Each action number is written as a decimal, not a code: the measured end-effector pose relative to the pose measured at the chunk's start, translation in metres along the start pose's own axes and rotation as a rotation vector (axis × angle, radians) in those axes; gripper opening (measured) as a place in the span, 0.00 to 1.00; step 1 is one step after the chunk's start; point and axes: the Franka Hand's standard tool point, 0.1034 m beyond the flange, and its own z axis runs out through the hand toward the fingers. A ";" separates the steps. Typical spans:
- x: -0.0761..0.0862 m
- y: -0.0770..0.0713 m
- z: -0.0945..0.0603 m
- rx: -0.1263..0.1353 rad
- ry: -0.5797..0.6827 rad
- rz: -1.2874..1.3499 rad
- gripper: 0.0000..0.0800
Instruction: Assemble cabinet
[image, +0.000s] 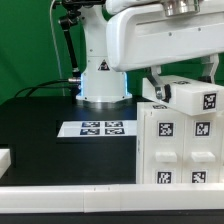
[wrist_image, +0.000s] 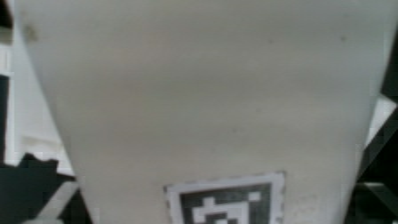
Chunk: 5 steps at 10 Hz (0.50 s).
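One cabinet (image: 180, 140) stands on the worktop (image: 60, 155) at the exterior view's right, and you should treat its stiff, smooth plastic as slippery, gripping a block across flat faces, and the end effector (image: 165, 88) pinches the white block on the cabinet.

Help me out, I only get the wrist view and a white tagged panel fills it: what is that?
Observer: Likely the white block tilted atop the cabinet, at the exterior view's right.
Operator: Is the gripper on it?
Observer: The gripper has a finger either side of it; it is clamped.
Operator: Anything nearby?
Observer: The marker board lies flat on the table, on the exterior view's left of the cabinet.
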 end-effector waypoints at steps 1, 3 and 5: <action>0.000 0.005 0.000 -0.008 0.018 0.084 0.70; 0.001 0.007 0.000 -0.017 0.048 0.277 0.70; 0.003 0.009 0.000 -0.015 0.074 0.480 0.71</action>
